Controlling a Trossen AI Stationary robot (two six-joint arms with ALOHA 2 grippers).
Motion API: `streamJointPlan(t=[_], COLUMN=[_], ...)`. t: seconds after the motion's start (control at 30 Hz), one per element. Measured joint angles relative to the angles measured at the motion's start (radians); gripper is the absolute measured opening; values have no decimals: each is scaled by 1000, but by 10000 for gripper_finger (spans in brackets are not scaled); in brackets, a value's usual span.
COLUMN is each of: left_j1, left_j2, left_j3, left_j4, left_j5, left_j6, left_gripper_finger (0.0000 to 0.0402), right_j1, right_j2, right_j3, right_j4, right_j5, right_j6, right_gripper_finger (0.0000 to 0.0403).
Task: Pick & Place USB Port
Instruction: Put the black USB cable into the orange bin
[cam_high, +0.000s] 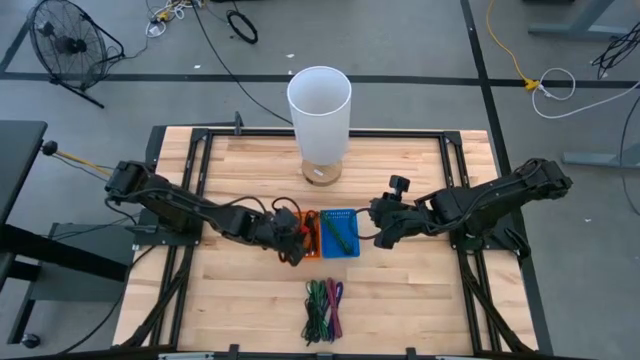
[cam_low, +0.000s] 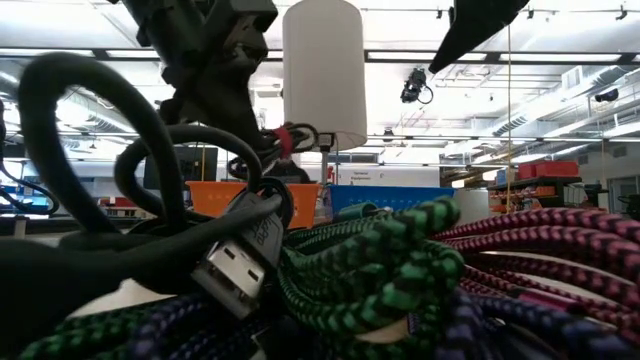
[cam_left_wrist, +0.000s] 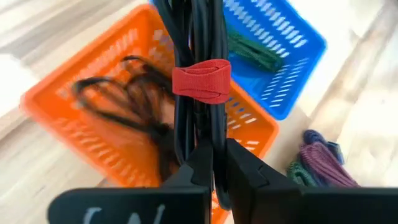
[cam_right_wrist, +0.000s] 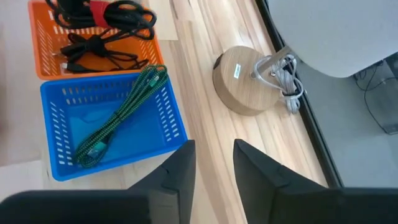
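Grey floor surrounds the wood counter (cam_high: 400, 290); loose cables (cam_high: 322, 308) lie near its front edge. Low down, braided cords look limp and light. The left claw (cam_left_wrist: 214, 163) grips a black cable (cam_left_wrist: 196, 37) near its red tie (cam_left_wrist: 201, 81), over the orange basket (cam_left_wrist: 74, 134). The right claw (cam_right_wrist: 212, 158) hangs open beside the blue basket (cam_right_wrist: 59, 165).

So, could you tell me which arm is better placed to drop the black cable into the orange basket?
Left. The left gripper is shut on the black cable, bound by a red strap, directly above the orange basket. The right gripper is open, empty, beside the blue basket.
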Motion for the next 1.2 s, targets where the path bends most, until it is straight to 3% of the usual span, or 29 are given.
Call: streamJointPlan(t=[0.6,0.9,1.2], left_j1=[7,6,6], left_j2=[-7,-7,-7], left_j3=[0,0,0], left_j4=[-35,-33,26], left_j5=[9,16,56], left_j6=[-129,-130,-23], left_gripper_finger=[24,114,130], right_j1=[0,0,0], right_j2=[0,0,0], right_j3=[0,0,0], right_j4=[-20,-20,-19], right_j5=[-8,-8,-8], right_j6=[-1,-1,-2], right_gripper_finger=[109,109,109])
